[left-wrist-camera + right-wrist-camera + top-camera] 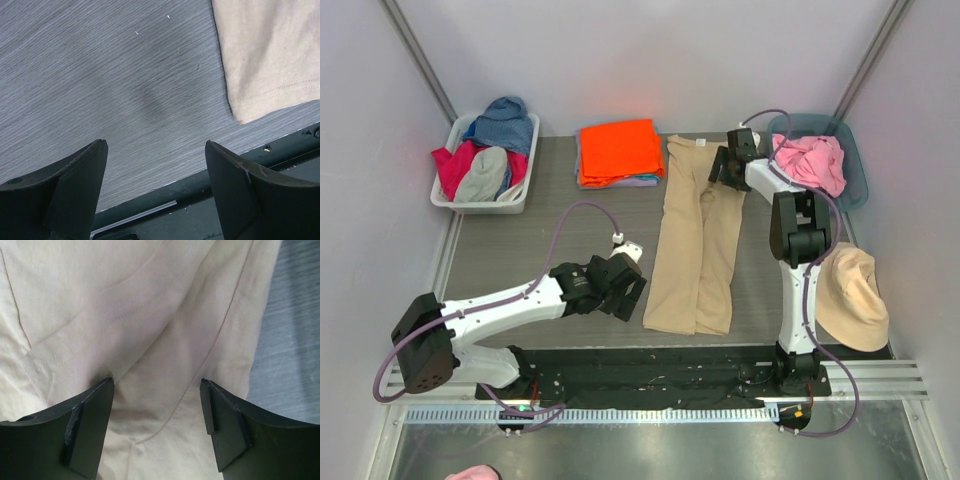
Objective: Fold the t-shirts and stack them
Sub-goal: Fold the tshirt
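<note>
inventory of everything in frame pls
table: 1, grey, whole workspace
tan t-shirt: 1, tan, folded lengthwise, centre
orange t-shirt: 1, orange, tops folded stack, far centre
lavender t-shirt: at least 1, lavender, under orange
basket: 1, teal, far right
pink t-shirt: 1, pink, crumpled in basket
bin: 1, white, far left, mixed clothes inside
hat: 1, beige, right edge
left gripper: 1, black, open over bare table
right gripper: 1, black, open over tan t-shirt

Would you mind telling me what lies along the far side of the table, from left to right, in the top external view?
white bin → orange t-shirt → tan t-shirt → blue basket holding the pink t-shirt
</note>
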{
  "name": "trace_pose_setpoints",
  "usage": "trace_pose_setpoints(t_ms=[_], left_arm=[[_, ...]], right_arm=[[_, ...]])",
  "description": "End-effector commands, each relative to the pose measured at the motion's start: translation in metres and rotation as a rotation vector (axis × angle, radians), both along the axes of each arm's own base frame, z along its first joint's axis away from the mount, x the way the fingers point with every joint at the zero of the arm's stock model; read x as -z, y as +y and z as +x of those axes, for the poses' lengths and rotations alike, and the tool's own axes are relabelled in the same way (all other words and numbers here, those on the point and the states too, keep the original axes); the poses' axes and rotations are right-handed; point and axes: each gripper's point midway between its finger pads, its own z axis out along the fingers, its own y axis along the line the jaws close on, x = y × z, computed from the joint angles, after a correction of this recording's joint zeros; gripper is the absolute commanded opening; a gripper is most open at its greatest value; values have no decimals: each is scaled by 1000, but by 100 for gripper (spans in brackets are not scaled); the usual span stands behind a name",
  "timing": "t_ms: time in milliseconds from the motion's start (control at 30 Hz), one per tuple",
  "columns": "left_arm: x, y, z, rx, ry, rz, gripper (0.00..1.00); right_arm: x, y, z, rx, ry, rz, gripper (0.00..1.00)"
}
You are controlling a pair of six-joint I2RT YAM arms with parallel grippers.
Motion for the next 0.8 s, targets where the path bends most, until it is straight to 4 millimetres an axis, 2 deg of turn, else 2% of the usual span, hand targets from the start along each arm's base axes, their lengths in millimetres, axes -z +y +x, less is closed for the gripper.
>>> trace_pose_setpoints(t_ms=[0, 33, 67, 100, 200, 267, 300, 333, 367, 400, 433, 500, 533, 567, 600, 633, 700, 767], left_arm=[[-16, -9, 7, -7, -31, -54, 83], [-16, -10, 7, -4, -28, -56, 83], [-18, -13, 8, -2, -33, -65, 83], [-19, -15, 8, 1, -34, -71, 83], [-20, -19, 9, 5, -31, -82, 83], [-19, -21, 9, 9, -23, -85, 83], [-18, -21, 7, 9, -20, -88, 82], [-18, -21, 7, 7, -18, -88, 82], [-19, -21, 7, 7, -17, -94, 82], [-15, -19, 5, 5, -9, -90, 82], [-15, -18, 4, 1, -6, -94, 82], [-12, -15, 0, -1, 0, -98, 82], [-11, -16, 0, -10, 3, -110, 82], [-9, -15, -1, -13, 7, -110, 82], [-6, -13, -4, -14, 15, -111, 82], [-4, -14, -5, -20, 19, -118, 82], [1, -12, -7, -27, 31, -112, 82], [5, -11, -8, -36, 37, -112, 82]], right_arm=[[-83, 7, -4, -55, -113, 29, 77], [-87, 7, -10, -58, -118, 39, 77], [-111, 9, -14, -61, -160, 53, 78], [-119, 9, -16, -63, -176, 62, 77], [-132, 18, -24, -109, -196, 100, 77], [-137, 24, -20, -142, -203, 102, 77], [-121, 25, -18, -150, -164, 89, 77], [-131, 28, -8, -164, -187, 84, 77], [-131, 34, -3, -181, -186, 81, 77], [-107, 37, 3, -196, -139, 66, 76], [-122, 41, 16, -205, -179, 63, 77], [-111, 49, 26, -217, -149, 39, 76], [-108, 54, 43, -222, -163, 33, 76], [-107, 60, 48, -231, -165, 28, 76], [-124, 64, 58, -233, -203, 22, 76], [-101, 68, 62, -240, -172, 17, 76], [-99, 76, 67, -249, -184, 12, 76], [-86, 81, 69, -252, -174, 14, 76]])
